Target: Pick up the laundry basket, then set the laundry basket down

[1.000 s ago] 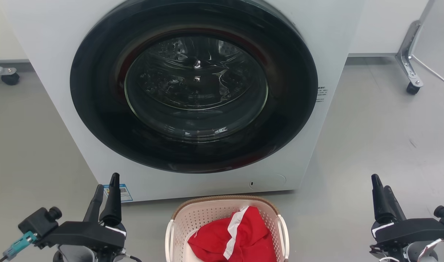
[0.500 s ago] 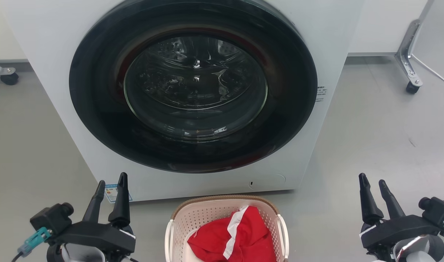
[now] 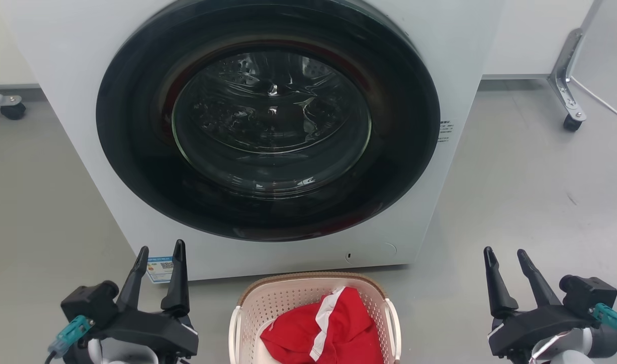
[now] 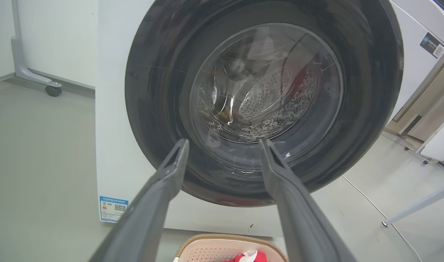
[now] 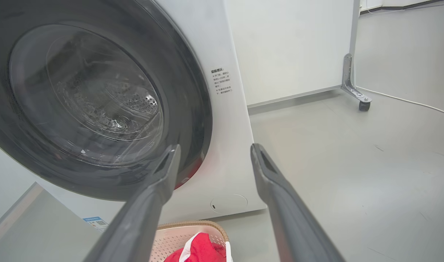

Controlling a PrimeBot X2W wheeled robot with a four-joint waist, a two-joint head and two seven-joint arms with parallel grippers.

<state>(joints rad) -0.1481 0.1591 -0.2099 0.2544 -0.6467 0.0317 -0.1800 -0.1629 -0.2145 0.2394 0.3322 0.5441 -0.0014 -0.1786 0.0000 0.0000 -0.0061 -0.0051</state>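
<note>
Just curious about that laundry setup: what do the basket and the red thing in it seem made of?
The laundry basket looks like matte cream plastic, moulded with rows of small holes; its brown rim looks woven, perhaps imitation. The red garment looks like soft cloth: it folds and creases, with a white stripe.

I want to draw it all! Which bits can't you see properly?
1. The basket: in the head view its near half is cut off by the bottom edge, and the cloth hides its floor.
2. The cloth: bunched up and cut off too, so I can't tell what garment it is.
3. The label on the washer: in the head view the print is too small to read.
4. The drum: in the left wrist view, glare on the door glass blurs what is inside.
</note>
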